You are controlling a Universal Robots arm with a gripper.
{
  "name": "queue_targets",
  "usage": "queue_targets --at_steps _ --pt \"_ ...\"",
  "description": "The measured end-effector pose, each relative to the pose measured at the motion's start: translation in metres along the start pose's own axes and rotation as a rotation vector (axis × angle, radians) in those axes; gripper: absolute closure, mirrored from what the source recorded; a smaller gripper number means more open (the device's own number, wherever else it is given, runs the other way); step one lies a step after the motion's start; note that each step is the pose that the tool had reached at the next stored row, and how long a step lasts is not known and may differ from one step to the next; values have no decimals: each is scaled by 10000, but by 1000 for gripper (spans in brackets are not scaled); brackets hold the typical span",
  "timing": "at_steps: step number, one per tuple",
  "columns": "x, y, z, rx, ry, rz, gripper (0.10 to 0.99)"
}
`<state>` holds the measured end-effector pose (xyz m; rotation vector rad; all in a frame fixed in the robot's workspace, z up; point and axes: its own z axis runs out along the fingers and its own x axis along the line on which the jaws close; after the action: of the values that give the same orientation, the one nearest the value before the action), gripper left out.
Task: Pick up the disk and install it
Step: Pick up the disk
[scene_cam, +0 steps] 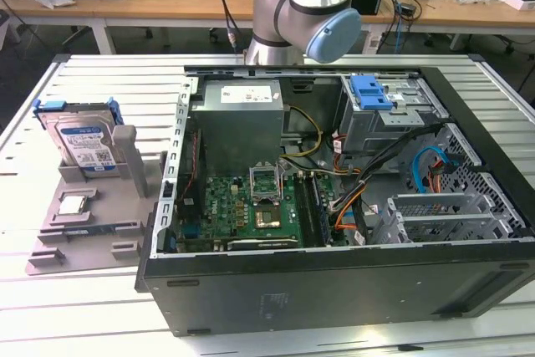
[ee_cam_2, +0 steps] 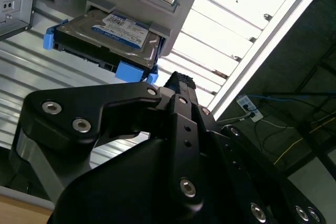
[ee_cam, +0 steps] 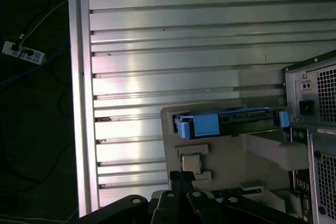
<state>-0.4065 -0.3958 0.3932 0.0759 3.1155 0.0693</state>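
— So where did the disk [scene_cam: 84, 141] stand at that moment?

— On edge, leaning back in a slot of the grey holder [scene_cam: 125, 211]. That sat on the slatted counter [scene_cam: 50, 307] at the exterior view's left, just beside the open computer case [scene_cam: 334, 290] and outside it. Nothing gripped it.

— And the gripper [ee_cam: 182, 174]?

— Well apart from the disk. Judging by the arm [scene_cam: 309, 6], it hung behind the case's rear. In both wrist views the fingers [ee_cam_2: 181, 82] were pressed together on nothing, with the disk ahead of them.

— What worried you?

— The fit, I'd say. The holder's upright post [scene_cam: 125, 146] stood just beside the disk, and the blue carrier frame [ee_cam_2: 128, 71] stuck out past its edges. Fingers coming in a little off line could strike the post or catch the frame alone. Plastic probably flexes, so the drive might tip out of the slot or slide free. Its bare metal faces looked smooth too.

— Anything else near?

— The small square chip [scene_cam: 73, 204] lay flat on the same holder, near the foot of the disk. A low sweep could knock it.

— And inside the case?

— The grey drive cage [scene_cam: 368, 127] with its blue latch [scene_cam: 372, 91] sat at the far corner, toward the exterior view's right. Bundled cables [scene_cam: 359, 194] ran across below it, and the case's side wall stood between holder and cage. A disk carried too low could hit that wall or snag the cables.
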Motion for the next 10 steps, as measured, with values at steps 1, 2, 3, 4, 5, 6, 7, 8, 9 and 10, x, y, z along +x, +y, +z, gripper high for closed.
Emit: queue_targets --at_steps 1,2,3,4,5,6,7,8,9,10 --pt "0 0 0 -2 4 -86 980" --pt "0 0 0 -4 9 -196 980" --pt "0 0 0 -8 16 -350 980" --pt "0 0 0 -10 20 -441 980" --pt "-1 -1 0 -13 27 -583 980" --pt "0 0 0 -16 32 -690 980" --pt "-1 0 0 -19 38 -824 980" --pt "-1 0 0 -26 49 -1086 980" --pt "-1 0 0 -30 58 -1288 980" --pt "-1 0 0 -37 72 -1591 980"
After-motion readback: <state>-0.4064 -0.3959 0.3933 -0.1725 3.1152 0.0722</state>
